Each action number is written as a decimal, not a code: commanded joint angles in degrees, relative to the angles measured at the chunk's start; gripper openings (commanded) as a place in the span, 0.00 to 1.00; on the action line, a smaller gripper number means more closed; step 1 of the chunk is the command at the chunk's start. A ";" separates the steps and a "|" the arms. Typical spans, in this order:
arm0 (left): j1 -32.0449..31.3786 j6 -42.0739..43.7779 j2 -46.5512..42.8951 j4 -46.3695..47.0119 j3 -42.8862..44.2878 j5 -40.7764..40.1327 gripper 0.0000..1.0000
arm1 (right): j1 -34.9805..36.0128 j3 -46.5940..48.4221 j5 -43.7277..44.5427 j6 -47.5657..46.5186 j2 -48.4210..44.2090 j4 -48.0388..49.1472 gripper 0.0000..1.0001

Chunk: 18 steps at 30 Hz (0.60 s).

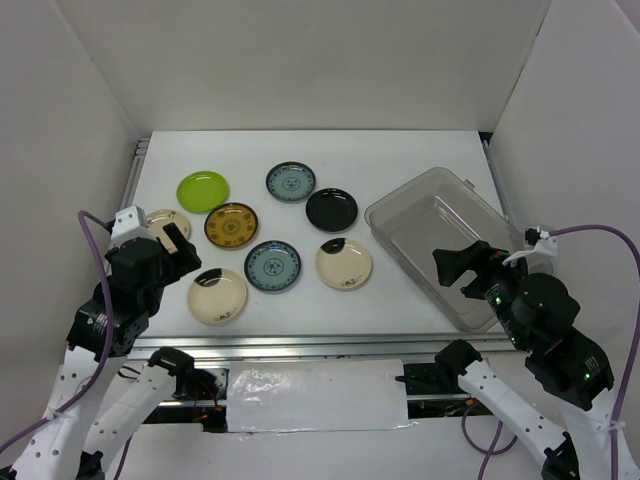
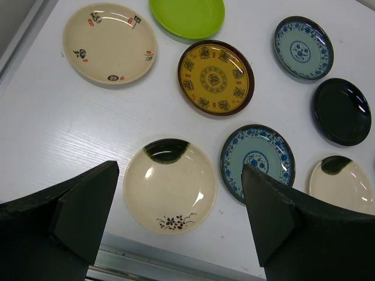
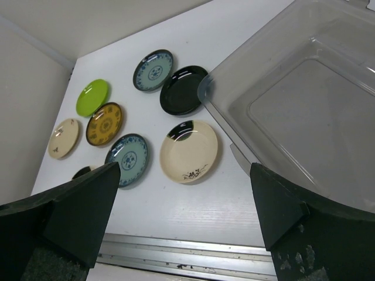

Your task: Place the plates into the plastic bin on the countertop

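Eight small round plates in all, flat on the plain white countertop (image 1: 420, 150), well spread and not stacked, none inside the one clear rectangular plastic bin (image 1: 400, 190) at the right. By colour: one lime green plate (image 1: 203, 190) at the far left; one mustard-brown patterned plate (image 1: 231, 225) just beside it; one black plate (image 1: 332, 209) just beside the bin's left corner; two blue-grey patterned, the far blue-grey plate (image 1: 291, 182) and the near blue-grey plate (image 1: 272, 266); three cream with dark marks, the left cream plate (image 1: 160, 222) partly hidden behind the arm, the near-left cream plate (image 1: 218, 296) and the middle cream plate (image 1: 344, 263). Nothing visible in the bin. Two grippers, both with jaws wide apart and bare: left gripper (image 2: 180, 170) above the near-left cream plate, right gripper (image 3: 185, 168) over the bin's near end in the top view.
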 commanded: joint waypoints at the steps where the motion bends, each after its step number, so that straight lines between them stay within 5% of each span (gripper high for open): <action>1: -0.22 -1.17 0.32 0.72 0.47 -1.29 0.99 | 0.60 1.24 -1.36 -1.23 -1.75 2.08 1.00; 12: -0.22 -1.26 -0.29 0.80 0.38 -1.38 0.99 | 0.60 -6.12 -20.48 0.16 0.69 14.55 1.00; 15: -0.22 -1.61 -0.38 0.45 0.56 -1.90 0.99 | 1.73 -13.57 -36.01 5.61 10.24 26.75 1.00; 18: -0.22 -2.23 -0.29 -0.25 0.82 -2.96 0.99 | 6.20 -20.53 -37.16 12.82 17.29 44.67 1.00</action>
